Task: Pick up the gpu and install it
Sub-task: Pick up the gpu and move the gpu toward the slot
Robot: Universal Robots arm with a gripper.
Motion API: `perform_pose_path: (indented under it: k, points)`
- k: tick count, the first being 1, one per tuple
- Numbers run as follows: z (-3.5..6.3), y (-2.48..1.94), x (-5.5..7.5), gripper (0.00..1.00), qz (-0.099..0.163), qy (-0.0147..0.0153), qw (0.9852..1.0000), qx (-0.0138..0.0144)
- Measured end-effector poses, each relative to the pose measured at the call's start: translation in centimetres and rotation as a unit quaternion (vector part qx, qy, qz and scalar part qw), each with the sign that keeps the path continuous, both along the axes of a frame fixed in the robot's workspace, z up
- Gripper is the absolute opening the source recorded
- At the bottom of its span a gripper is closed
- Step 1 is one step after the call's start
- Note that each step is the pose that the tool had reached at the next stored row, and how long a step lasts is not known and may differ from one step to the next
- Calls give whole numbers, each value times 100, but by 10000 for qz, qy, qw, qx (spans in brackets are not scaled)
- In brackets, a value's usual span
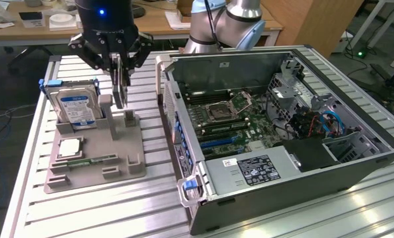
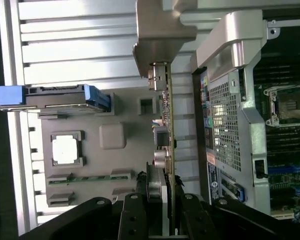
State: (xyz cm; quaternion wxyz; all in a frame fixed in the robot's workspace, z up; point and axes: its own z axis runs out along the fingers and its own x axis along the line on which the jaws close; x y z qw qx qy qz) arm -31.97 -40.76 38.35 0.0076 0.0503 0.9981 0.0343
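The gpu (image 1: 121,91) hangs on edge in the gripper (image 1: 121,67), which we see closed on the card's upper end, the jaws narrowed to the thickness of the board with nothing else between them. In the exterior view the card sits upright above the grey parts holder (image 1: 121,168). Its lower edge is just over one of the holder's upright posts, though we cannot tell whether it touches. From the wrist view we look straight down the card's thin edge (image 2: 168,115), with its pale metal bracket (image 2: 162,30) at the far end and the gripper (image 2: 162,190) clamped at the near end. The card lies between the holder and the open computer case (image 1: 356,158). Standing in the holder, on the exterior view's left of the card, is the hard drive (image 1: 78,109) with its blue label. Nearer the camera lie a square processor chip (image 1: 69,148) and a green memory stick (image 1: 94,160). The case rests on the ribbed aluminium table (image 1: 104,213) with its motherboard (image 1: 233,121) exposed.
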Motion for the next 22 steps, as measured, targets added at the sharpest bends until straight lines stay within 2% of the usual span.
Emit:
perform_pose_path:
  k: [2,3,4,7,12,21,22]
  points:
    - [1,0,10,29,-1,174,9998,0]
    - [4,0,13,29,-1,249,9997,0]
    - [32,0,13,29,0,284,9996,0]
    - [153,1,13,29,-1,292,9996,0]
    - [162,0,23,29,0,284,9996,1]
    - [162,1,215,29,0,277,9996,0]
    - [162,1,238,29,0,276,9996,-6]
